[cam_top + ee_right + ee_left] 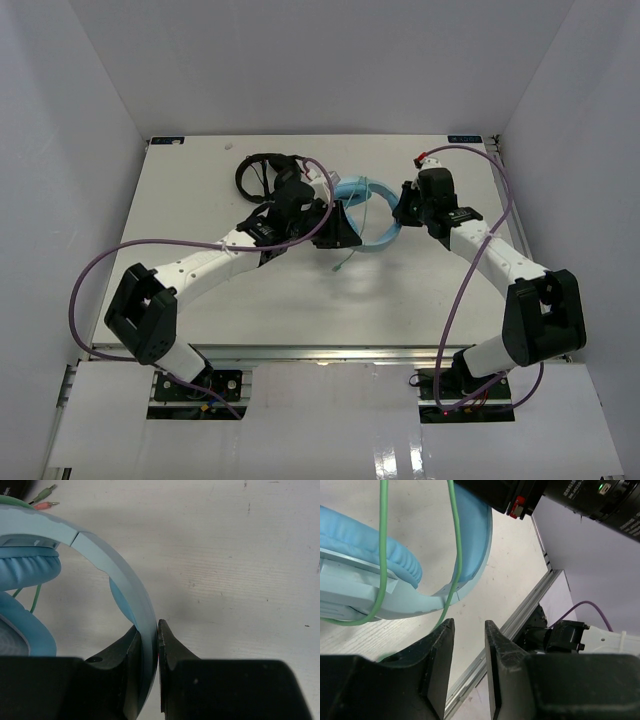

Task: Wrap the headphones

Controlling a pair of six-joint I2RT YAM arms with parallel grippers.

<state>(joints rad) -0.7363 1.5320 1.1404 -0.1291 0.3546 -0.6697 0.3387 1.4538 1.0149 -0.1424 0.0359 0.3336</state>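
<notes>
The right claw [148,631] is pinched shut on the wide band of the light blue headphones [100,549], 1 finger on each face of the band, which stands on edge between them. From that grip the band curves up and to the left toward a padded cup [25,565] at the left edge of the right wrist view, with the thin green cable [35,597] showing beneath the cup and 2 small plugs [44,499], 1 green and 1 pink, lying on the white table [225,555] at the top left corner. The left claw [469,626] stands narrowly apart with nothing between its 2 fingers; the gap shows only bare table. Just above its fingers hang the band and a cup of the headphones, and 2 runs of the cable cross them, 1 draped over the cup and 1 passing down the band and out of sight behind the left finger. From above, the headphones sit near the middle of the table toward its far side, between the 2 claws, with the left claw just beside them on the left. A loose bit of cable trails toward the near side. A pair of black headphones [258,172] lies farther back on the left.
</notes>
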